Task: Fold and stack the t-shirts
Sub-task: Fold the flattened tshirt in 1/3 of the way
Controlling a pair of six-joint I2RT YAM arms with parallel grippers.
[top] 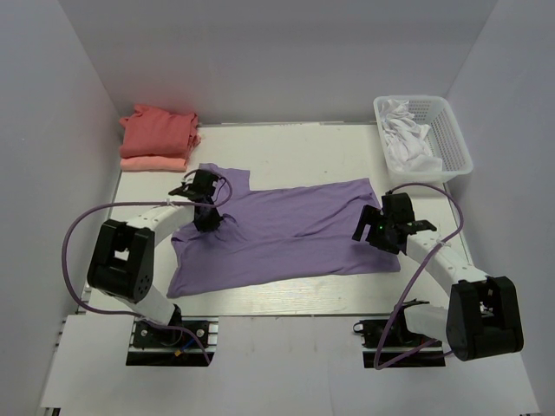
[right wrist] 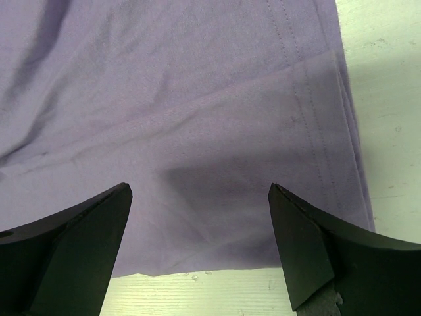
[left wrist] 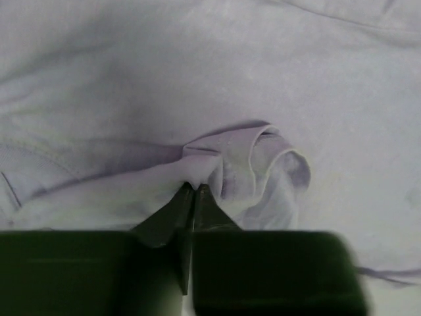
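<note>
The lavender-purple t-shirt (top: 290,232) lies spread across the table's middle. My left gripper (top: 208,221) is shut on a bunched fold of the shirt near its left side; the wrist view shows the closed gripper (left wrist: 195,187) pinching puckered cloth (left wrist: 263,164). My right gripper (top: 375,232) is open above the shirt's right hem, its wide-apart fingertips (right wrist: 112,204) over the cloth edge (right wrist: 263,151), touching nothing. A folded coral-red shirt (top: 158,128) rests on a salmon-pink one (top: 152,163) at the back left.
A white basket (top: 451,143) with white cloth (top: 406,139) stands at the back right. White walls enclose the table on three sides. Bare tabletop (right wrist: 381,79) shows right of the hem.
</note>
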